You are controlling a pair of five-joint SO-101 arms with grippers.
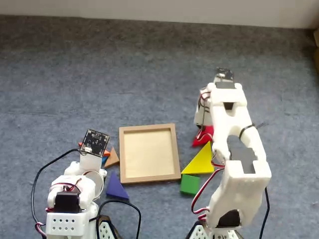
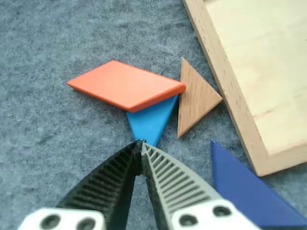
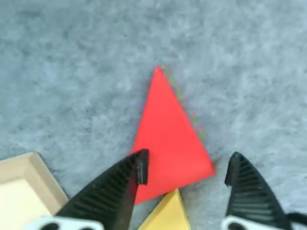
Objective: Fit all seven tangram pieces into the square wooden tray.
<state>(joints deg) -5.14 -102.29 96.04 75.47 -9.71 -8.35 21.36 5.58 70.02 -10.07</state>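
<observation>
There are five triangles: red, yellow, tan, light blue, dark blue; one green square, one orange parallelogram, one square wooden tray.

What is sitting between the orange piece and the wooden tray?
A small tan triangle, touching the orange piece at its tip, beside the tray; the left wrist view shows it.

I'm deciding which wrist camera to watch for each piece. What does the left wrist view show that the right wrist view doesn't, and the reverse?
Unique to the left wrist view: the orange parallelogram, light blue triangle, tan triangle, dark blue triangle, and the left gripper, shut, its tip at the light blue triangle. Unique to the right wrist view: the red triangle, the yellow triangle tip, and the right gripper, open at the red triangle. Both share part of the wooden tray and the grey carpet.
</observation>
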